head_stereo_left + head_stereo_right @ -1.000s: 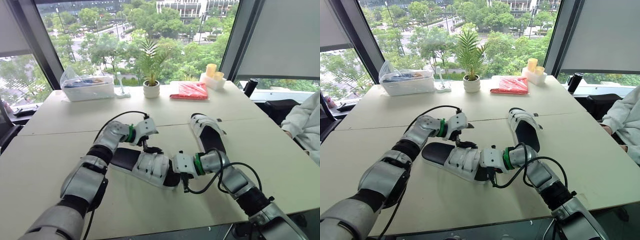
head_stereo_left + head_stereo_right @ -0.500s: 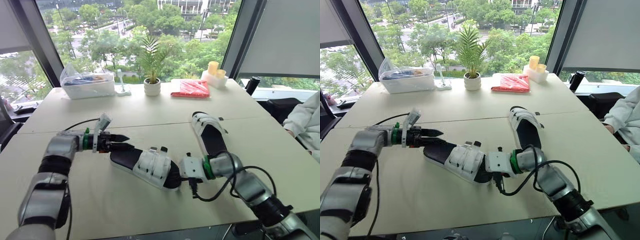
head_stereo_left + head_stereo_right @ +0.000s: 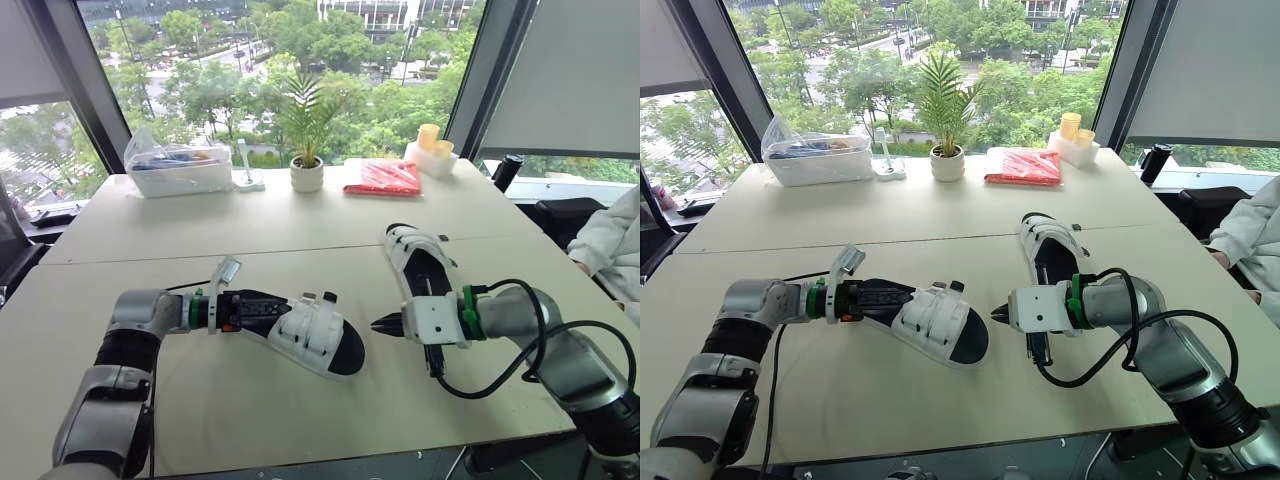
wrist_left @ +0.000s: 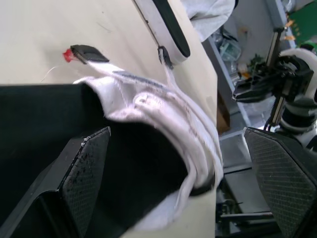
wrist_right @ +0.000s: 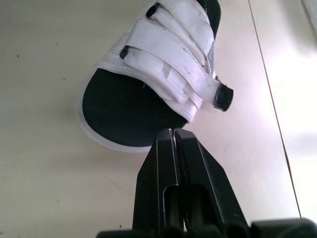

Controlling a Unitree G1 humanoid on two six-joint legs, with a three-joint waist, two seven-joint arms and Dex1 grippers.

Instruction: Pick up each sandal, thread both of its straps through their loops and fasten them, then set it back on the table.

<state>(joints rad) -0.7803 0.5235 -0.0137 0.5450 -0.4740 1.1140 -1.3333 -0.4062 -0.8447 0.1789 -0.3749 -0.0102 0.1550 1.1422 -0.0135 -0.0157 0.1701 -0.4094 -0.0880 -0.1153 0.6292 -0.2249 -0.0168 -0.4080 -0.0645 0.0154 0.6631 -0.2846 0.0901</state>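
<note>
Though at the sandal's [image 3: 312,338] heel, left claw [image 3: 264,304] wide apart — right claw [image 3: 378,324] tight together near its toe.

Along the far edge of the tabletop [image 3: 300,225] we see a clear bin [image 3: 175,172] toward the left corner, a potted plant [image 3: 306,150] mid-edge, a red packet [image 3: 383,179] just beside it, and yellow cups [image 3: 433,148] near the right corner. A person's sleeve [image 3: 610,240] shows past the right edge.

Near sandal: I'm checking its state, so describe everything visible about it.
The near sandal has a black footbed, white sole edge and two white fabric-looking straps with black tips folded across its forefoot. It lies flat on the table, toe toward the shut right gripper, which is just clear of it. The open left gripper sits at its heel.
</note>
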